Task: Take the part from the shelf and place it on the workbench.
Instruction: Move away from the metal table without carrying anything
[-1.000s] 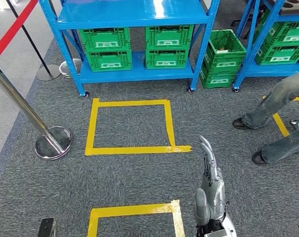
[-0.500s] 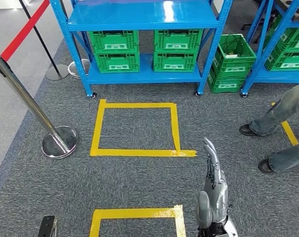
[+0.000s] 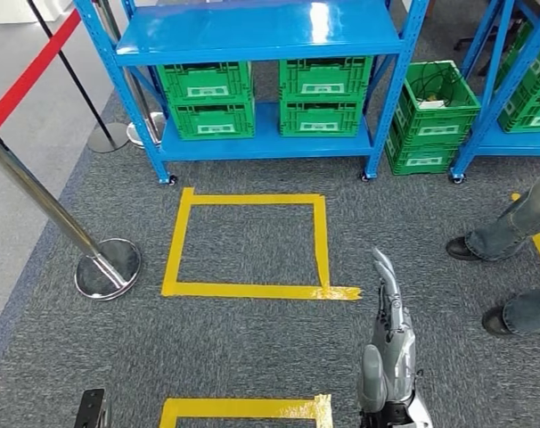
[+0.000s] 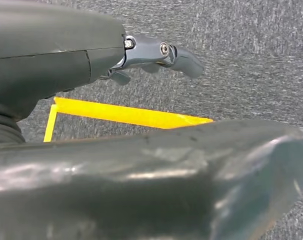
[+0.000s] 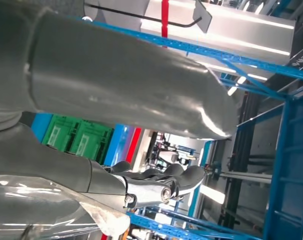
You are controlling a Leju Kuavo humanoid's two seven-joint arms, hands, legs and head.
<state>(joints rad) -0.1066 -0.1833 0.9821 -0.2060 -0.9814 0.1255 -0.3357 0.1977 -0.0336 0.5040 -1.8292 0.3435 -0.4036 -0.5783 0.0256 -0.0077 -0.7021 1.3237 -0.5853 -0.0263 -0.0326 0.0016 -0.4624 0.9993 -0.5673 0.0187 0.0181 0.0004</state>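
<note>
Right robot hand [image 3: 388, 352] hangs empty, fingers loosely spread, well short of the blue steel shelf [image 3: 254, 36]; it should approach squarely before reaching.

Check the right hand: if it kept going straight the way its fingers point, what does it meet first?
Judging from the head view, the right hand points forward at the blue shelf, roughly toward its right post. Nothing stands between; yellow floor tape lies beneath. Hand height is unclear, so the contact point is uncertain.
</note>
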